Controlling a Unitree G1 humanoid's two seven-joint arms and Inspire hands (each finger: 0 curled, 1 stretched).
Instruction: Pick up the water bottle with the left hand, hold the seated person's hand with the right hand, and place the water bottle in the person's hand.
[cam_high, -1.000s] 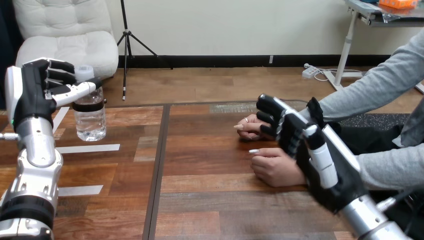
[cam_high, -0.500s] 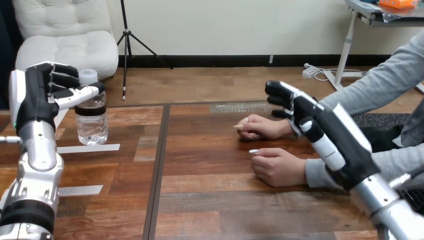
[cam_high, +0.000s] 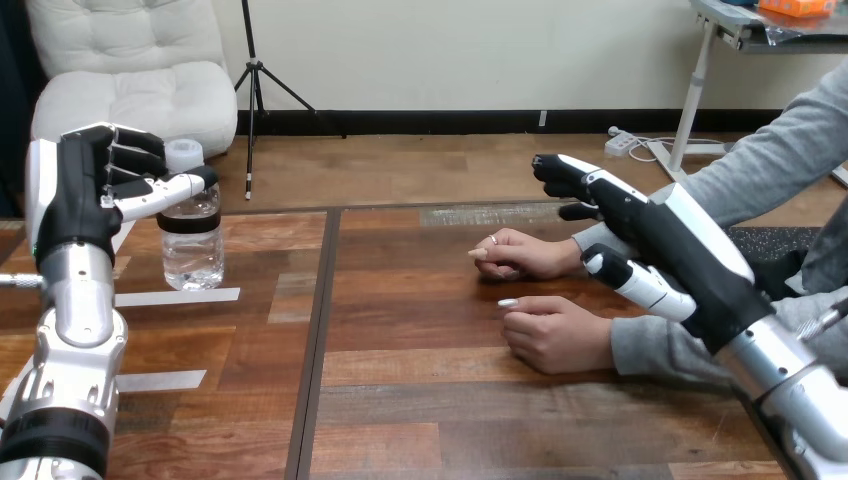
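Got the water bottle (cam_high: 191, 240) upright at the far left of the bench (cam_high: 420, 300): clear, white cap, dark band below the neck, just past a white tape strip (cam_high: 175, 297). Can't tell whether the base sits on the wood or just off it.

Seeing the left hand (cam_high: 85, 195) up at bottle-top height, immediately left of the bottle. Thumb laid across the front of the neck under the cap, fingers (cam_high: 130, 160) curled in beside the cap on the other side. Reading that as a closed grasp on the neck, with the bottle's body bare below the hand. Silver forearm running straight up from the bottom-left corner.

Seeing the right hand (cam_high: 680, 250) raised at right, white back shell upward. Fingers stretched out toward the far left, thumb spread out below them: wide open, nothing in it. Overlaps the sleeve of the person's farther arm near the wrist; can't tell whether touching or hovering above.

Got the person's farther hand (cam_high: 520, 252) resting loosely closed on the bench, just left of the robot thumb. Person's nearer hand (cam_high: 555, 335) also down on the wood, loosely closed, just beside the farther one and below the robot thumb in view.

Water bottle well apart from both of them, on the other side of the bench's dark seam.
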